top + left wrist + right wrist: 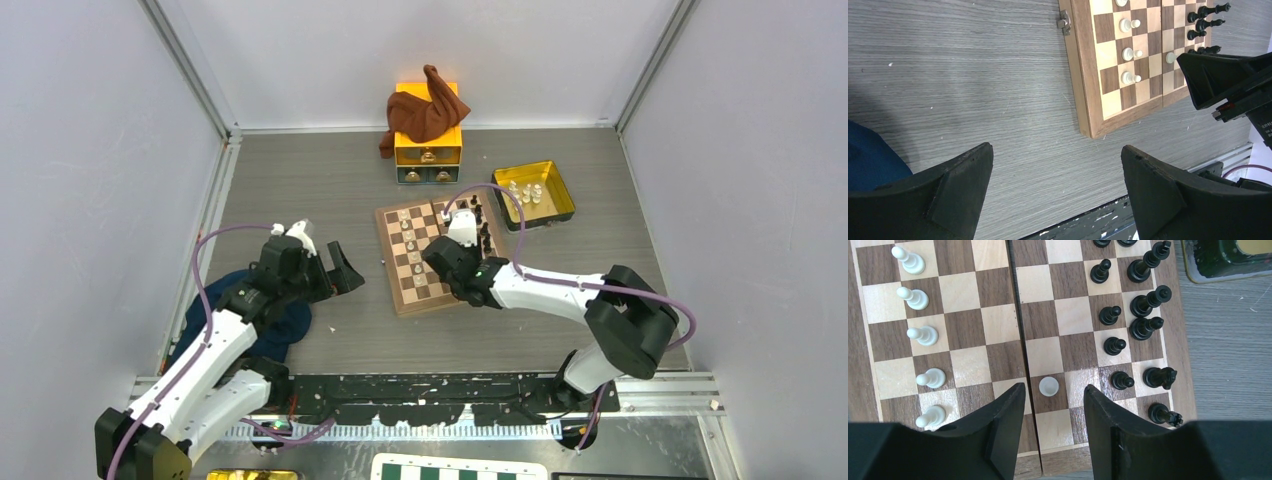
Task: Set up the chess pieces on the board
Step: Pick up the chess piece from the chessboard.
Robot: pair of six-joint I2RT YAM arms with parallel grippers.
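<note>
The square wooden chessboard [433, 258] with dark brown and tan squares lies at the middle of the grey wood-grain table [330, 190]. The right gripper [1054, 388] hangs over the board just right of its centre, jaws released; they straddle one cream-white piece [1048, 386] on a dark square beside the centre fold, with a gap on either side. In the right wrist view, five cream-white pawns [924, 335] line the 9 o'clock side; the dark brown-black pieces [1143, 327] crowd two files at 3 o'clock. The left gripper [1056, 150] hovers above bare table at the board's 9 o'clock, jaws spread wide, grasping nothing. A yellow metal tray [552, 178] at 2 o'clock holds more cream-white figures [525, 192]; a dark blue cloth [870, 157] lies at 8 o'clock.
</note>
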